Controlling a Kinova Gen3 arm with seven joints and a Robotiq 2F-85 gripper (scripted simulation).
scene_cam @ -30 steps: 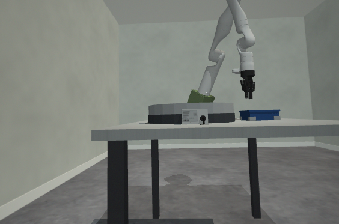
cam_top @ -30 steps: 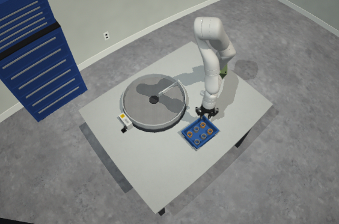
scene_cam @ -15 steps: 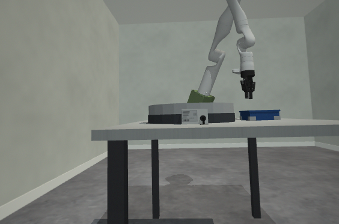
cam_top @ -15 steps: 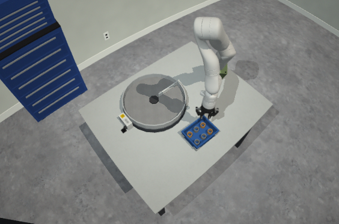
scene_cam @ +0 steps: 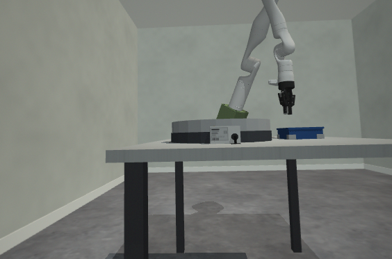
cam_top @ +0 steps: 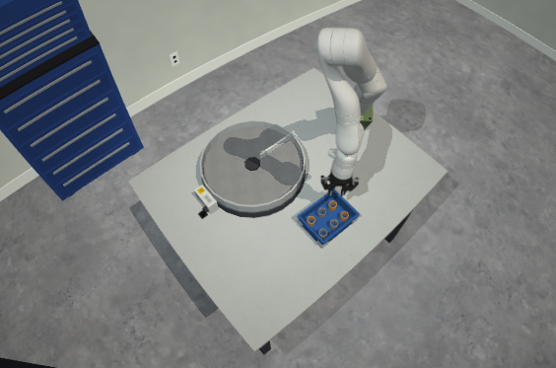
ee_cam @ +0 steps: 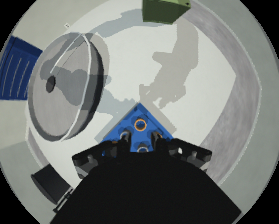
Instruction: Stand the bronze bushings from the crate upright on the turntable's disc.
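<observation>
blue crate (cam_top: 308, 229) (scene_cam: 301, 132) (ee_cam: 138, 108); orange-bronze and grey bushings; black end effector (cam_top: 337, 192) (scene_cam: 288, 114) (ee_cam: 141, 137); green arm base (cam_top: 367, 118) (scene_cam: 232, 112) (ee_cam: 162, 12); grey disc (cam_top: 242, 186) (ee_cam: 65, 107).

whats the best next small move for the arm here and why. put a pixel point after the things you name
Probably a small shift to centre the open gripper (cam_top: 337, 192) (scene_cam: 288, 114) (ee_cam: 141, 137) over the bronze bushing nearest it (cam_top: 333, 205) (ee_cam: 140, 125), then lowering: the fingers hang above the blue crate (cam_top: 307, 227) (scene_cam: 301, 133) (ee_cam: 121, 131) with nothing between them, and that bushing lies slightly off their midpoint in the wrist view.
</observation>
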